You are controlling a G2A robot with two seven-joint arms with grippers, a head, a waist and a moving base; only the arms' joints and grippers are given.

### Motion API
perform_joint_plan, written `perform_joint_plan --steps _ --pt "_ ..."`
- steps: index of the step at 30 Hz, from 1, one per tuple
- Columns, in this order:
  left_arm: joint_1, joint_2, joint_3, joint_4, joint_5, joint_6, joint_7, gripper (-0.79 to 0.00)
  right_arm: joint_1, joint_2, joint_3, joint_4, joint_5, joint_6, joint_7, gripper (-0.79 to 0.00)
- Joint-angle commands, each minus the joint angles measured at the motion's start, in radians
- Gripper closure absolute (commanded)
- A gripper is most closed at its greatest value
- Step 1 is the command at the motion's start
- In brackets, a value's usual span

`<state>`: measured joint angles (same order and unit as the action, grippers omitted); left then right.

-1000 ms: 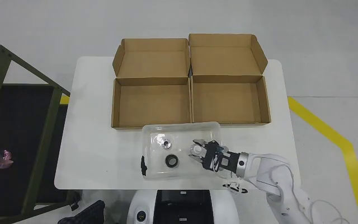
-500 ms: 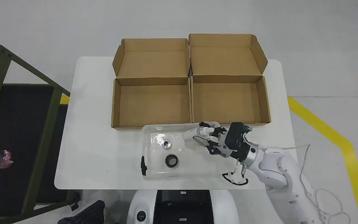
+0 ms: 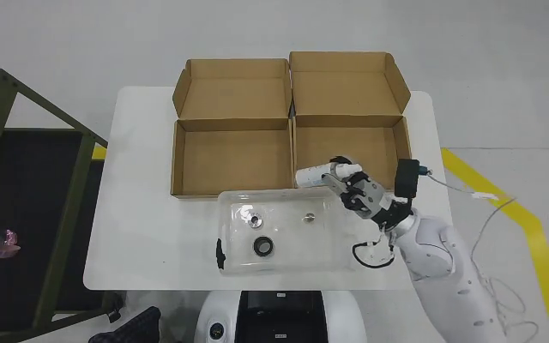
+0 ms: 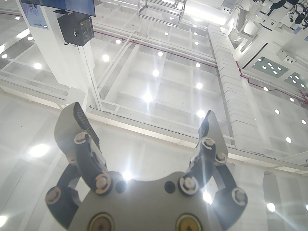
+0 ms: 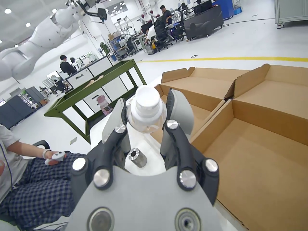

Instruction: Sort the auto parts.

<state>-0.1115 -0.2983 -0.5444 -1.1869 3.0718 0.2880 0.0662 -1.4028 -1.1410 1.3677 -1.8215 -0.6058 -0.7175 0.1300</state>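
**Right pincer clamped on a pale part at the box edge**

White table (image 3: 137,171) carries two open cardboard boxes side by side at its far half, the left box (image 3: 232,159) and the right box (image 3: 347,154), both with flaps folded back. Just in front of them sits a clear plastic tray (image 3: 225,225).

The right gripper (image 3: 339,176) hangs over the near wall of the right box, close to the corner where the two boxes meet and just past the tray's far edge. Its fingers are closed on a white-capped part (image 3: 313,177) with a clear body. In the right wrist view the two fingers (image 5: 120,114) press against the part (image 5: 147,104) from either side, its stepped white cap facing the camera. From above, the part lies roughly level, its cap pointing away from the left box.

Three other parts lie in the tray: a silver ring (image 3: 251,216), a black ring (image 3: 263,248) and a small metal cylinder (image 3: 308,218). The cylinder stands upright, and the right wrist view shows it (image 5: 137,157) just below the gripper.

The left gripper (image 4: 143,111) points up at the ceiling lights, its fingers spread wide apart with nothing between them.
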Motion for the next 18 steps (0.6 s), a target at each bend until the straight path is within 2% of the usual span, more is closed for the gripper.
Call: perform_joint_plan --steps 1,7,18 --pt "0.0 0.0 0.0 0.0 0.0 0.0 0.0 -0.785 0.006 0.001 0.005 0.014 0.053 -0.005 0.005 0.0" --pt "0.0 0.0 0.0 0.0 0.0 0.0 0.0 -0.785 0.018 0.004 0.024 0.041 0.163 -0.024 0.028 0.0" --pt "0.0 0.0 0.0 0.0 0.0 0.0 0.0 -0.785 0.012 0.009 0.041 0.024 0.211 -0.042 0.058 0.0"
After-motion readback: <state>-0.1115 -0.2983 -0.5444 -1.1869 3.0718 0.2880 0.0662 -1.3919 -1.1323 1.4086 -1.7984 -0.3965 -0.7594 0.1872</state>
